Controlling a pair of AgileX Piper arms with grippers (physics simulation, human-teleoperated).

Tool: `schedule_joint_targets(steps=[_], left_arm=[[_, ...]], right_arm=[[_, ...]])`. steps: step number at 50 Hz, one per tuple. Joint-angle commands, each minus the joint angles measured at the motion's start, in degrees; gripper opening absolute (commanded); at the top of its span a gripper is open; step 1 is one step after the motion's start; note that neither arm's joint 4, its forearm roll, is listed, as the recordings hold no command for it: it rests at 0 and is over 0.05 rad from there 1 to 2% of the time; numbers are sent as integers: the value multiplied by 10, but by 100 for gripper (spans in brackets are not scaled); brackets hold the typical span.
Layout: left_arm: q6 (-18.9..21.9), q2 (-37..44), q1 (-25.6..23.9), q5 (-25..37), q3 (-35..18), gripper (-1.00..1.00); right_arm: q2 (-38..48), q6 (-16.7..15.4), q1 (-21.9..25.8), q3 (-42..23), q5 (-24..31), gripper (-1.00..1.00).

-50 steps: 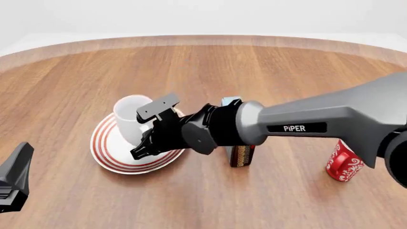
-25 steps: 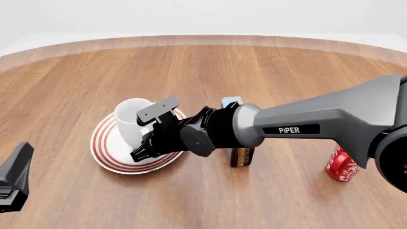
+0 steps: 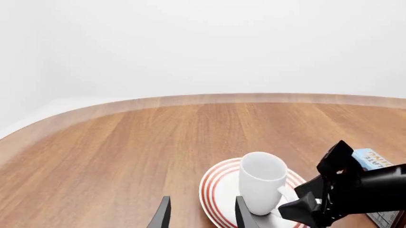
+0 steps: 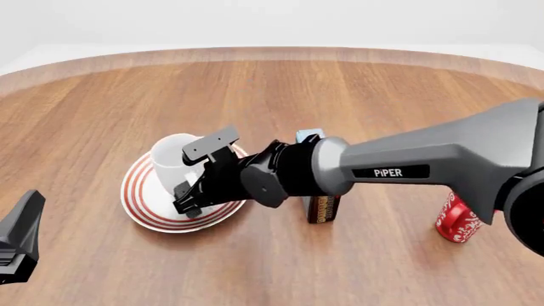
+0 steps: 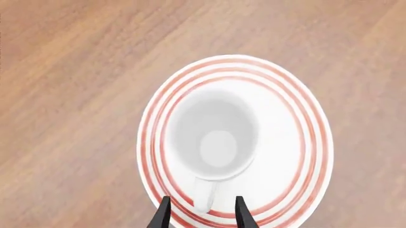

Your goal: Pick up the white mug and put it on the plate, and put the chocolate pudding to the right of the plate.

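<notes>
The white mug (image 4: 172, 157) stands upright on the plate (image 4: 149, 207), its handle (image 5: 204, 195) pointing toward my right gripper (image 4: 198, 169). That gripper hovers over the mug's near side, open; in the right wrist view its fingertips (image 5: 163, 214) flank the handle's end without gripping it. The chocolate pudding (image 4: 322, 207) stands upright just right of the plate, mostly hidden behind the right arm. The left wrist view shows the mug (image 3: 260, 183), the plate (image 3: 219, 190) and the pudding's blue face (image 3: 375, 158). My left gripper (image 3: 201, 219) is open and empty, low at the near left (image 4: 19, 239).
A red mug with white swirls (image 4: 459, 218) lies on the table at the near right, beyond the right arm. The right arm (image 4: 408, 166) spans the middle of the table. The wooden table's curved far edge (image 4: 272, 54) runs along the back.
The right gripper's lower finger has shifted slightly upward beside the mug. The mug has settled from a tilt to upright on the plate. Plate, pudding and left gripper have stayed in place.
</notes>
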Motion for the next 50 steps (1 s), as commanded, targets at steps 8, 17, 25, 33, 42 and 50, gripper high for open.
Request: schedule_joint_targets(steps=[8, 17, 25, 33, 42, 50], left_arm=[[0, 0, 0, 0, 0, 100], [0, 0, 0, 0, 0, 100], [0, 0, 0, 0, 0, 100], [0, 0, 0, 0, 0, 100], [0, 0, 0, 0, 0, 100], [0, 0, 0, 0, 0, 100]], right_arm=[[-14, 0, 2, 7, -2, 100], [-21, -4, -1, 10, 0, 100], [-31, -11, -4, 17, 1, 100], [-44, -16, -5, 24, 1, 100], [-54, -20, -5, 31, 0, 100], [-71, -21, -3, 48, -5, 100]])
